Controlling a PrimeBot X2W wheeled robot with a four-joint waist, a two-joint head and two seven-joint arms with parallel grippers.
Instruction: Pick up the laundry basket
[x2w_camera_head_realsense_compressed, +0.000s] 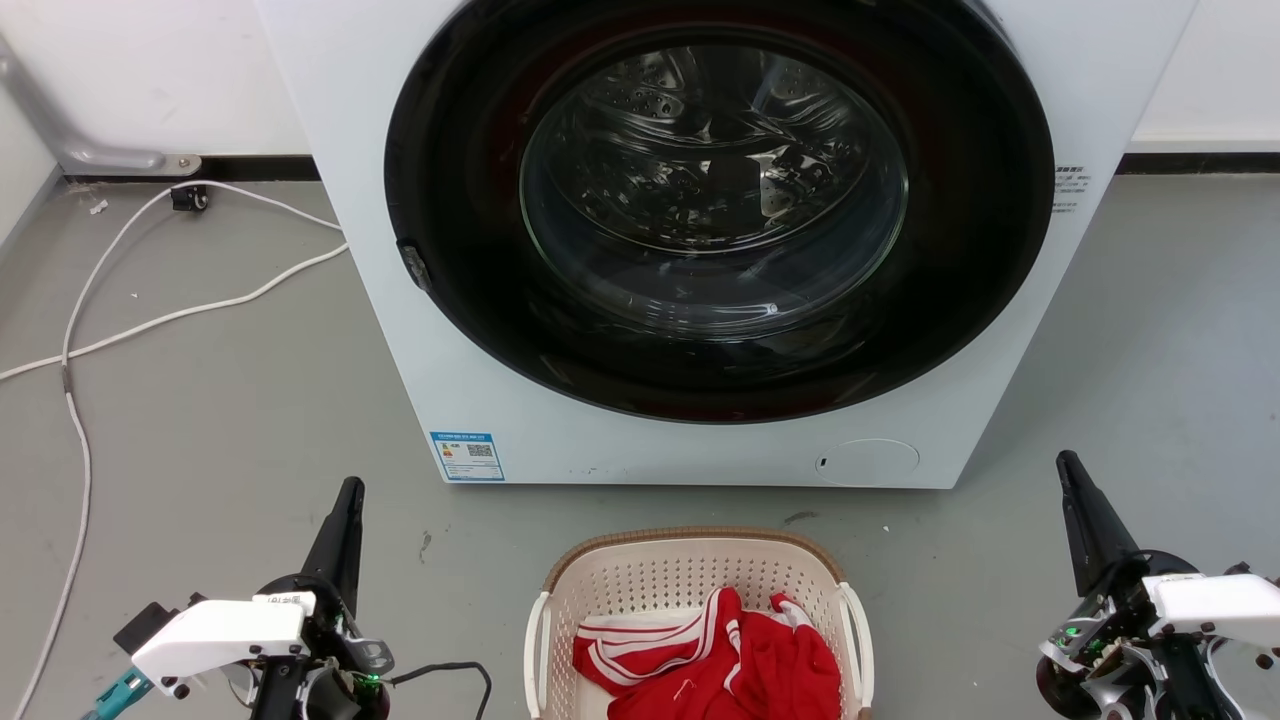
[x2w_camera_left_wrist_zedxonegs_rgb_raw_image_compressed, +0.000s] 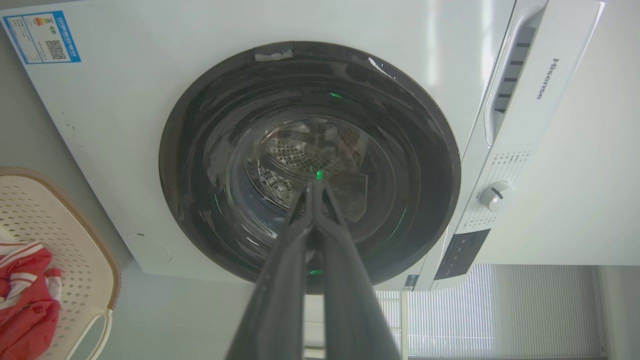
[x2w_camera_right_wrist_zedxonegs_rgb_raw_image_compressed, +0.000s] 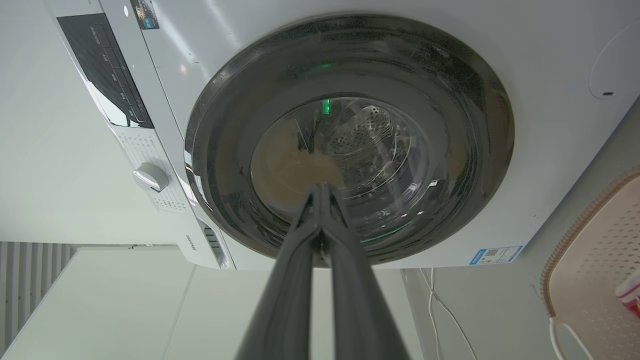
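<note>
The laundry basket (x2w_camera_head_realsense_compressed: 650, 585) sits on the grey floor (x2w_camera_head_realsense_compressed: 200, 420) right in front of the washing machine (x2w_camera_head_realsense_compressed: 400, 330), close to its base and centred under the round dark door. It is a rounded-rectangular tub of cream-white plastic, its walls pierced with rows of small holes, topped by a brown woven-look rim. A slim white handle (x2w_camera_head_realsense_compressed: 536, 640) loops off each long side. A red garment with white stripes (x2w_camera_head_realsense_compressed: 740, 665) lies crumpled inside.

The left fingers (x2w_camera_head_realsense_compressed: 350, 495) stand to the basket's left and the right fingers (x2w_camera_head_realsense_compressed: 1072, 480) to its right, both well apart from it and pointing toward the washer. Each pair is pressed together at the tips and holds nothing.

From the left wrist, the closed left fingers (x2w_camera_left_wrist_zedxonegs_rgb_raw_image_compressed: 314, 187) point at the washer door, with the basket (x2w_camera_left_wrist_zedxonegs_rgb_raw_image_compressed: 60, 235) off at the lower left edge. From the right wrist, the closed right fingers (x2w_camera_right_wrist_zedxonegs_rgb_raw_image_compressed: 322, 190) do the same, with the basket (x2w_camera_right_wrist_zedxonegs_rgb_raw_image_compressed: 595, 245) at the lower right.
</note>
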